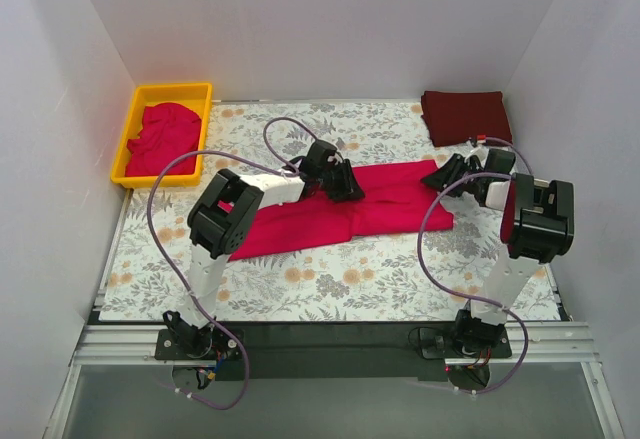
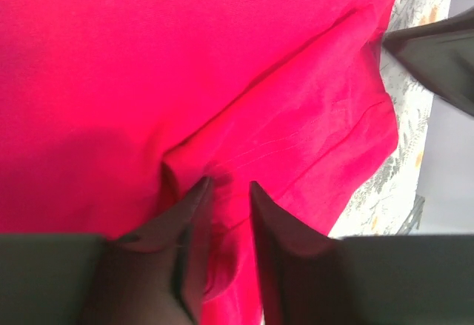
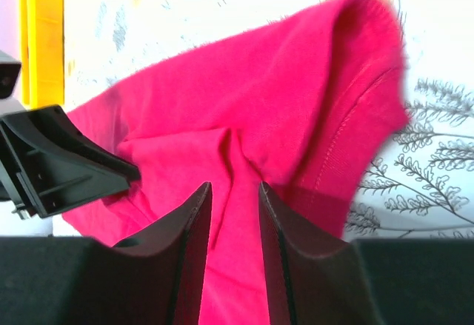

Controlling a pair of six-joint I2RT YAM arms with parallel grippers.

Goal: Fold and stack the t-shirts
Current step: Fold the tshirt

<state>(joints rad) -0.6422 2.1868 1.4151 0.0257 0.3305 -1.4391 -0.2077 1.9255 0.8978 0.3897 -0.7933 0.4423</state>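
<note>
A crimson-pink t-shirt (image 1: 300,227) lies spread across the middle of the table. My left gripper (image 1: 347,187) is at its far edge near the middle, partly open over the cloth (image 2: 296,118). My right gripper (image 1: 441,176) is at the shirt's right end, partly open over it (image 3: 281,103). A folded dark maroon t-shirt (image 1: 464,116) lies at the back right corner. Another crimson-pink t-shirt (image 1: 160,137) lies crumpled in the yellow tray.
The yellow tray (image 1: 172,88) stands at the back left, and its rim shows in the right wrist view (image 3: 44,36). The floral tablecloth (image 1: 400,269) covers the table. White walls close in the left, back and right sides.
</note>
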